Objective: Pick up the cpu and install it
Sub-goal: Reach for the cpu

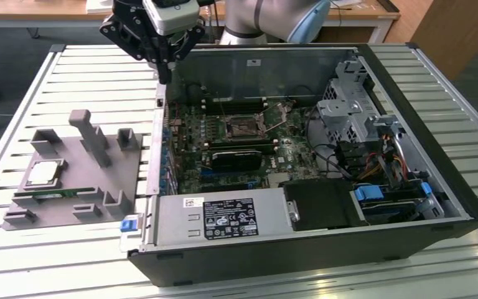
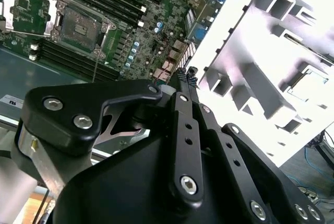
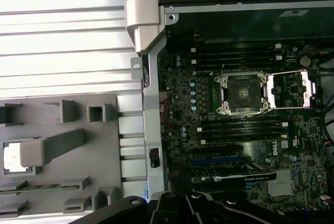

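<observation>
The cpu (image 1: 44, 173), a small silver square chip, lies in a pocket of the grey plastic tray (image 1: 98, 187) at the exterior view's left. Both wrist views show the cpu (image 2: 308, 85) (image 3: 14, 157) in the tray too. My gripper (image 1: 164, 78) hangs above the case's far left wall, well back from the tray, with its fingers together and nothing between them. In the second wrist view the gripper (image 2: 186, 72) is shut and points down at the case edge. The motherboard's socket (image 1: 241, 126) (image 3: 242, 92) stands empty, its metal cover (image 3: 295, 89) flipped aside.
The open computer case (image 1: 438, 180) takes up the slatted table's (image 1: 98, 68) middle and right. A green memory stick (image 1: 52, 194) lies in the tray beside the cpu, among upright posts (image 1: 89, 134). Drive cages and cables (image 1: 372, 143) crowd the case's right side.
</observation>
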